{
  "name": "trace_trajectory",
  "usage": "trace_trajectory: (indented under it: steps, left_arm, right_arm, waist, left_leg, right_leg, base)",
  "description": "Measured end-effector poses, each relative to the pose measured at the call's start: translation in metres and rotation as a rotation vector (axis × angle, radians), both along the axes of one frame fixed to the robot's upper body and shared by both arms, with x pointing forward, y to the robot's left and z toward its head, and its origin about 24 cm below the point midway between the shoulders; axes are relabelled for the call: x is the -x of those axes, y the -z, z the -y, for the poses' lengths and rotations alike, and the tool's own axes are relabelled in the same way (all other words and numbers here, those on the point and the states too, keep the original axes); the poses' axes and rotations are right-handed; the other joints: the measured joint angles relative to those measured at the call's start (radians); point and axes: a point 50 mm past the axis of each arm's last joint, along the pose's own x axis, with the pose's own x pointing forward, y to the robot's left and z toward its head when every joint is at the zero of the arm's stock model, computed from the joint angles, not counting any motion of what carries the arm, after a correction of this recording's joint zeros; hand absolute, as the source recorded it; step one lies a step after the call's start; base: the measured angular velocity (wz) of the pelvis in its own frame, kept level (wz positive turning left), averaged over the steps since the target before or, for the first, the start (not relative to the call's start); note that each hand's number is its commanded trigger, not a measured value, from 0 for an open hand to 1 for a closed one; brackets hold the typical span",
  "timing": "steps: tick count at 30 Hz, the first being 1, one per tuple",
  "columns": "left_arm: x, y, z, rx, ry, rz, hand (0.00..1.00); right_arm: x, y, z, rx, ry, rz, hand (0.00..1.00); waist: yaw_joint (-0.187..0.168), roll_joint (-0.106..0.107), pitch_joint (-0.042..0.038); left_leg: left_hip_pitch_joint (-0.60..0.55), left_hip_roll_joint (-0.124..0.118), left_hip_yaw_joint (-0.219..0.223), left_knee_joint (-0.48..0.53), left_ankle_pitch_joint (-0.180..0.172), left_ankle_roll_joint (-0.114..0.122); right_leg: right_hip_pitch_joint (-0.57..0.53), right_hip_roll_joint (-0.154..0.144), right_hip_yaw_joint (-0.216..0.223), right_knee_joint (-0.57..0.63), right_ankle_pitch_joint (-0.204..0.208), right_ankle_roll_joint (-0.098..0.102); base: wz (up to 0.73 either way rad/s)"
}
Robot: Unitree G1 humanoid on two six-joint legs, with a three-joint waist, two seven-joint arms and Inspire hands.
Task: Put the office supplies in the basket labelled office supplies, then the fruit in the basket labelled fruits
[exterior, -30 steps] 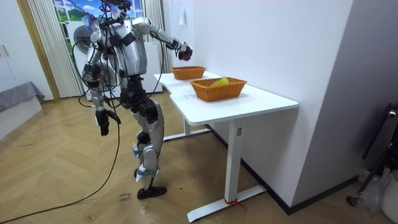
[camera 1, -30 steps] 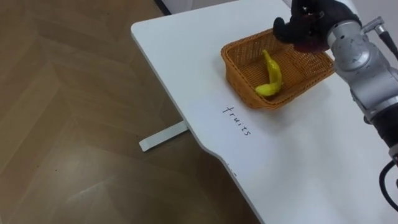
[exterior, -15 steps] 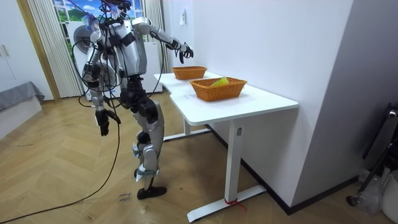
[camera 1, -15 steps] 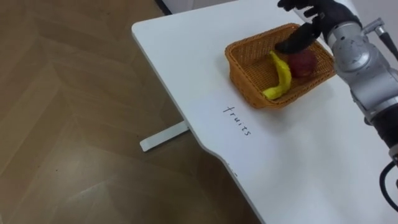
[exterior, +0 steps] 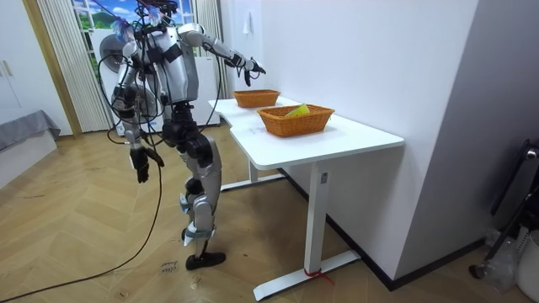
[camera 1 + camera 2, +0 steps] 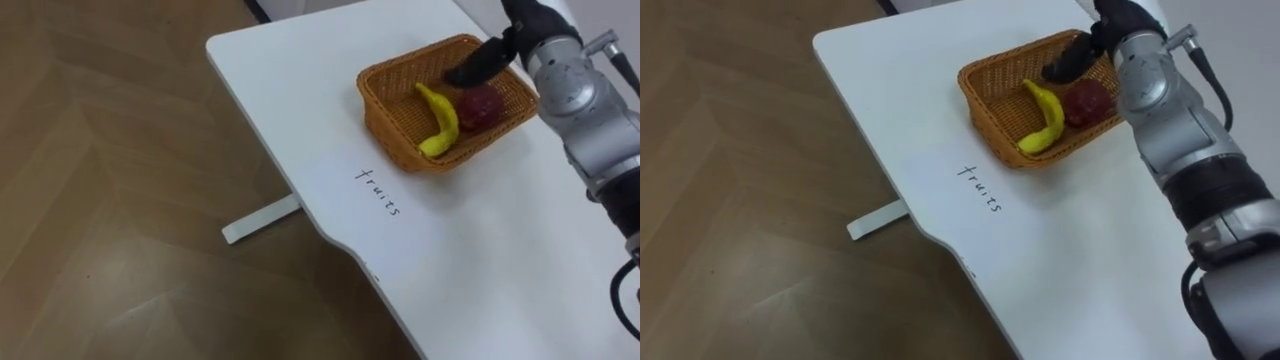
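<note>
A wicker basket (image 6: 385, 118) stands near the far corner of the white table (image 6: 480, 250). A yellow banana (image 6: 440, 118) lies inside it, with a dark red round fruit (image 6: 480, 105) touching its right side. My right hand (image 6: 492, 58) hovers just above the basket's far rim, open, with its dark fingers straight and nothing in them; it also shows in the right eye view (image 6: 1080, 55) and the room view (image 5: 250, 66). My left hand (image 5: 141, 164) hangs at my side with relaxed fingers, away from the table.
A handwritten label (image 6: 380, 192) marks the tabletop in front of the basket. The table's left edge drops to a wooden floor, where a white table foot (image 6: 262, 218) sticks out. In the room view a far basket (image 5: 255, 98) and a near basket (image 5: 295, 122) stand on the table.
My right hand was shut on the red fruit above the basket. It has opened, and the fruit now lies in the basket beside the banana, which shifted slightly.
</note>
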Motion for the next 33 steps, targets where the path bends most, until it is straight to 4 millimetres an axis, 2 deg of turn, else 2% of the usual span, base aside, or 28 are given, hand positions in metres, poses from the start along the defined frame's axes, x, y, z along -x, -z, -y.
trace_trajectory:
  steps: [2,5,8,10,11,13,14,15,16,17,18,20,22,23,24,26,28,29,31,33]
  left_arm:
    - [-0.005,-0.001,0.000,-0.002,0.008,0.020,0.00]
    - [-0.005,-0.003,0.001,0.003,-0.003,0.036,0.00]
    - [-0.002,-0.004,0.004,0.010,-0.013,0.047,0.00]
    - [-0.005,-0.003,0.008,0.018,-0.034,0.075,0.00]
    - [-0.005,-0.003,0.009,0.021,-0.039,0.077,0.00]
    - [-0.005,-0.002,0.011,0.030,-0.060,0.087,0.00]
    - [-0.005,-0.002,0.012,0.034,-0.065,0.091,0.00]
    - [-0.007,-0.002,0.012,0.037,-0.070,0.100,0.00]
    - [-0.010,-0.003,0.013,0.042,-0.077,0.118,0.00]
    - [-0.011,-0.003,0.013,0.044,-0.081,0.126,0.00]
    - [-0.013,-0.004,0.013,0.042,-0.077,0.138,0.00]
    - [-0.019,-0.005,0.012,0.039,-0.076,0.155,0.00]
    - [-0.027,-0.007,0.009,0.024,-0.083,0.186,0.00]
    - [-0.029,-0.007,0.009,0.019,-0.084,0.191,0.00]
    - [-0.036,-0.008,0.010,0.014,-0.085,0.212,0.00]
    - [-0.039,-0.008,0.010,0.014,-0.084,0.223,0.00]
    - [-0.043,-0.008,0.011,0.016,-0.082,0.234,0.00]
    - [-0.045,-0.008,0.011,0.018,-0.080,0.238,0.00]
    - [-0.049,-0.007,0.011,0.019,-0.079,0.243,0.00]
    - [-0.053,-0.008,0.012,0.021,-0.077,0.253,0.00]
  right_arm:
    - [0.000,-0.002,-0.001,0.000,-0.002,0.013,0.00]
    - [0.001,-0.009,-0.007,-0.017,-0.031,0.040,0.00]
    - [0.008,-0.027,-0.016,-0.040,-0.082,0.126,0.00]
    - [0.021,-0.040,-0.008,-0.003,-0.102,0.215,0.00]
    - [0.024,-0.043,-0.006,-0.003,-0.105,0.233,0.00]
    - [0.038,-0.052,0.002,0.018,-0.106,0.297,0.00]
    - [0.042,-0.055,0.004,0.017,-0.109,0.315,0.00]
    - [0.046,-0.060,0.006,0.022,-0.111,0.346,0.00]
    - [0.049,-0.063,0.008,0.021,-0.107,0.365,0.00]
    - [0.049,-0.064,0.009,0.019,-0.104,0.371,0.00]
    - [0.050,-0.067,0.012,0.013,-0.095,0.385,0.00]
    - [0.053,-0.070,0.017,0.006,-0.074,0.402,0.00]
    - [0.058,-0.073,0.026,0.019,-0.043,0.424,0.00]
    - [0.059,-0.076,0.029,0.021,-0.033,0.431,0.00]
    - [0.061,-0.081,0.036,0.027,-0.012,0.451,0.00]
    - [0.064,-0.090,0.045,0.017,0.028,0.489,0.00]
    - [0.070,-0.100,0.057,-0.001,0.080,0.541,0.00]
    - [0.071,-0.101,0.059,-0.003,0.090,0.551,0.00]
    - [0.077,-0.109,0.065,0.007,0.118,0.594,0.00]
    - [0.084,-0.111,0.067,0.022,0.119,0.612,0.00]
  waist:
    - [-0.002,-0.001,-0.0005]
    - [-0.037,-0.008,-0.0059]
    - [-0.078,-0.005,-0.0081]
    - [-0.113,0.007,-0.0101]
    - [-0.118,0.010,-0.0115]
    - [-0.149,0.023,-0.0149]
    - [-0.162,0.028,-0.0149]
    - [-0.189,0.036,-0.0184]
    - [-0.218,0.044,-0.0206]
    - [-0.228,0.049,-0.0218]
    - [-0.253,0.060,-0.0239]
    - [-0.287,0.074,-0.0286]
    - [-0.336,0.086,-0.0362]
    - [-0.346,0.087,-0.0375]
    - [-0.361,0.090,-0.0380]
    - [-0.391,0.096,-0.0399]
    - [-0.417,0.103,-0.0402]
    - [-0.419,0.105,-0.0385]
    - [-0.455,0.105,-0.0393]
    - [-0.469,0.108,-0.0389]
  left_leg:
    - [0.004,0.002,0.004,0.000,0.000,0.000]
    - [0.022,0.007,0.019,-0.007,0.000,0.001]
    - [0.055,0.014,0.044,-0.013,-0.006,0.007]
    - [0.076,0.016,0.059,-0.014,-0.010,0.013]
    - [0.085,0.018,0.069,-0.016,-0.012,0.015]
    - [0.116,0.029,0.108,-0.019,-0.023,0.020]
    - [0.123,0.031,0.113,-0.020,-0.024,0.020]
    - [0.131,0.034,0.130,-0.024,-0.024,0.021]
    - [0.143,0.038,0.142,-0.034,-0.024,0.021]
    - [0.148,0.041,0.153,-0.037,-0.024,0.021]
    - [0.160,0.044,0.170,-0.046,-0.024,0.021]
    - [0.179,0.049,0.195,-0.058,-0.023,0.021]
    - [0.193,0.062,0.215,-0.072,-0.021,0.020]
    - [0.197,0.063,0.222,-0.074,-0.021,0.020]
    - [0.208,0.065,0.245,-0.084,-0.021,0.020]
    - [0.220,0.066,0.259,-0.094,-0.021,0.020]
    - [0.238,0.079,0.287,-0.105,-0.020,0.021]
    - [0.244,0.080,0.295,-0.108,-0.020,0.022]
    - [0.252,0.080,0.310,-0.120,-0.021,0.022]
    - [0.271,0.087,0.330,-0.138,-0.021,0.022]
  right_leg:
    - [0.003,0.001,0.001,0.000,0.000,0.000]
    - [0.016,0.002,0.016,0.000,0.000,-0.001]
    - [0.033,0.001,0.027,-0.004,0.000,-0.001]
    - [0.048,-0.002,0.045,-0.004,0.002,-0.002]
    - [0.052,-0.003,0.055,-0.003,0.002,-0.002]
    - [0.067,-0.004,0.077,-0.001,0.003,-0.003]
    - [0.069,-0.004,0.081,-0.002,0.003,-0.004]
    - [0.076,-0.005,0.082,-0.003,0.004,-0.005]
    - [0.078,-0.005,0.103,-0.003,0.006,-0.007]
    - [0.079,-0.004,0.113,-0.003,0.007,-0.009]
    - [0.080,-0.003,0.133,-0.002,0.009,-0.012]
    - [0.081,-0.003,0.148,-0.001,0.011,-0.015]
    - [0.081,-0.002,0.165,-0.001,0.013,-0.018]
    - [0.080,-0.002,0.167,-0.001,0.013,-0.018]
    - [0.079,-0.001,0.182,0.000,0.014,-0.019]
    - [0.079,-0.001,0.194,0.000,0.015,-0.021]
    - [0.081,0.002,0.216,0.000,0.015,-0.021]
    - [0.081,0.002,0.220,0.000,0.015,-0.021]
    - [0.078,0.002,0.223,-0.001,0.015,-0.022]
    - [0.079,0.004,0.246,-0.002,0.015,-0.022]
  base:
    - [-0.07]
    - [-0.04]
    - [-0.21]
    - [-0.21]
    - [-0.35]
    - [-0.50]
    - [-0.48]
    - [-0.44]
    - [-0.44]
    - [-0.50]
    - [-0.49]
    - [-0.46]
    - [-0.30]
    - [-0.31]
    - [-0.38]
    - [-0.31]
    - [-0.29]
    - [-0.32]
    - [-0.24]
    - [-0.30]
